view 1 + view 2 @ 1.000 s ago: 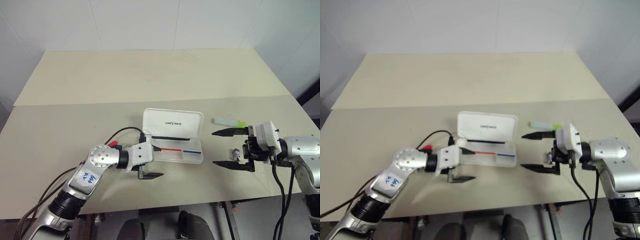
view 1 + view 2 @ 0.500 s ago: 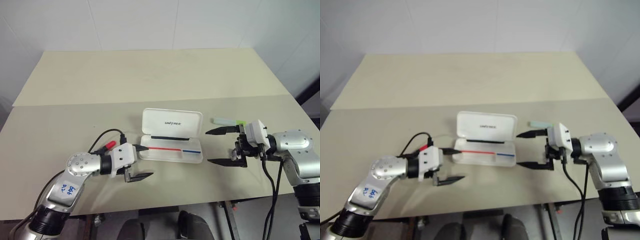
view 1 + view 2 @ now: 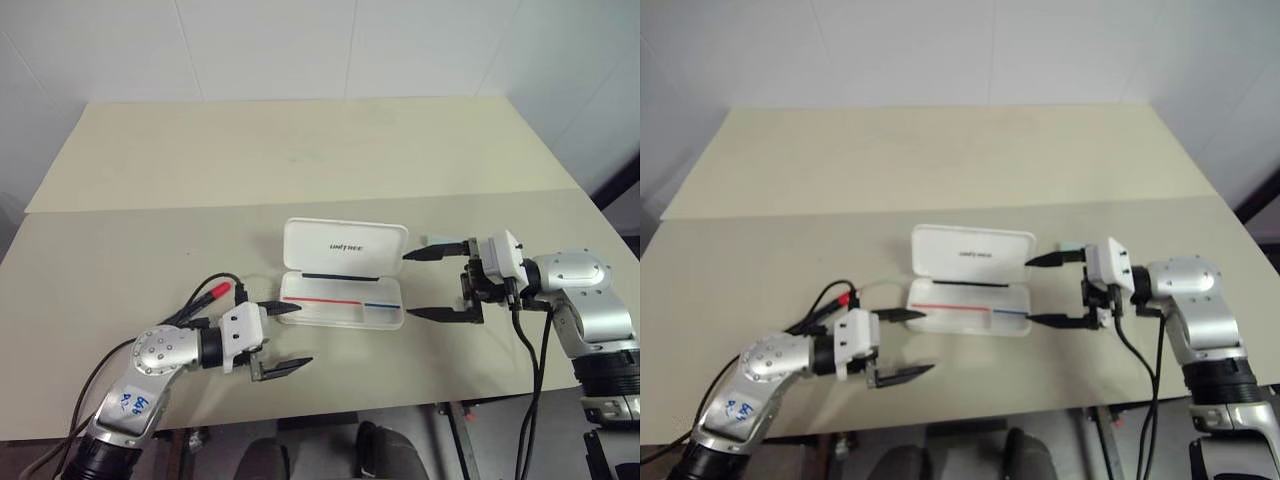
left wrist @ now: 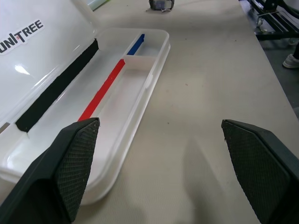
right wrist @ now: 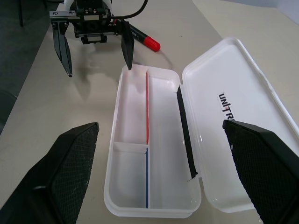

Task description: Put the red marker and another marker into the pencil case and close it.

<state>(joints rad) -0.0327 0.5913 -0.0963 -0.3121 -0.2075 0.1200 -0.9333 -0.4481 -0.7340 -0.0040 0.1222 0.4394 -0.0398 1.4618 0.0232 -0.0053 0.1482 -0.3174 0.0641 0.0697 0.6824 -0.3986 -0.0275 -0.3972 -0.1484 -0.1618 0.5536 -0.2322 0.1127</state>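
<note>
The white pencil case [image 3: 343,312] lies open in the middle of the table, its lettered lid [image 3: 345,248] tilted back and its tray [image 5: 154,154] holding nothing but a red-and-blue line. The red marker [image 3: 218,290] lies left of the case, beside my left wrist cables; its red end [image 5: 151,44] shows past the left gripper. My left gripper [image 3: 300,336] is open just off the tray's left end. At the case's right end, my right gripper [image 3: 407,286] points left, open and empty. The other marker's pale barrel [image 3: 441,241] peeks from behind its upper finger.
A small grey lump [image 4: 161,3] lies on the table beyond the case's right end. The beige table [image 3: 300,160] is bare behind the case, and its front edge [image 3: 400,408] runs close below both grippers. Black cables trail from my left wrist [image 3: 205,285].
My left gripper has drawn back off the case's left end, toward the left and the front edge, uncovering more of the red marker. My right gripper has shifted left to the case's right end.
</note>
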